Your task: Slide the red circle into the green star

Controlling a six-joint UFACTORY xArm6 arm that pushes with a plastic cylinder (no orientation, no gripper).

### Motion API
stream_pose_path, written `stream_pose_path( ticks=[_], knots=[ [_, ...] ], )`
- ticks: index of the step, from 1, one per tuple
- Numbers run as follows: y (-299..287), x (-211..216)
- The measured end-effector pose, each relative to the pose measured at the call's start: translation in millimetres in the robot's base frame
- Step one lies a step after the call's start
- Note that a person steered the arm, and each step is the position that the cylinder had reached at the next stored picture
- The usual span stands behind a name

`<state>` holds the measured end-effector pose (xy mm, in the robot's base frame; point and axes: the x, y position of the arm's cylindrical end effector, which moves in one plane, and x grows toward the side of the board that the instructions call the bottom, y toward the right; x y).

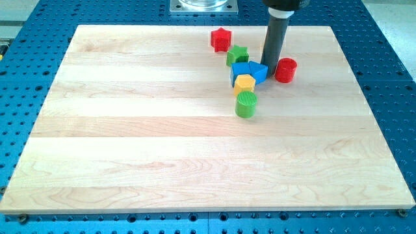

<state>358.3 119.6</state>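
The red circle (285,69) stands at the view's upper right of the board. The green star (238,55) lies to its left, a little higher. My tip (269,65) is down on the board just left of the red circle, between it and the green star, close beside the blue blocks (249,71). The rod rises straight up out of the view's top.
A red star (221,39) lies up-left of the green star. The blue blocks sit below the green star, with a yellow hexagon (244,83) touching them and a green circle (246,104) below that. The wooden board (130,130) lies on a blue perforated table.
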Motion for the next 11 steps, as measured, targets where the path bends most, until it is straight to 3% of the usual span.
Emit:
stream_pose_path(
  ticks=[1, 2, 3, 4, 5, 6, 7, 9, 10, 11],
  knots=[
    [37, 20],
    [71, 1],
    [96, 21],
    [114, -38],
    [53, -42],
    [-46, -30],
    [-43, -60],
    [37, -87],
    [52, -55],
    [47, 40]
  ],
)
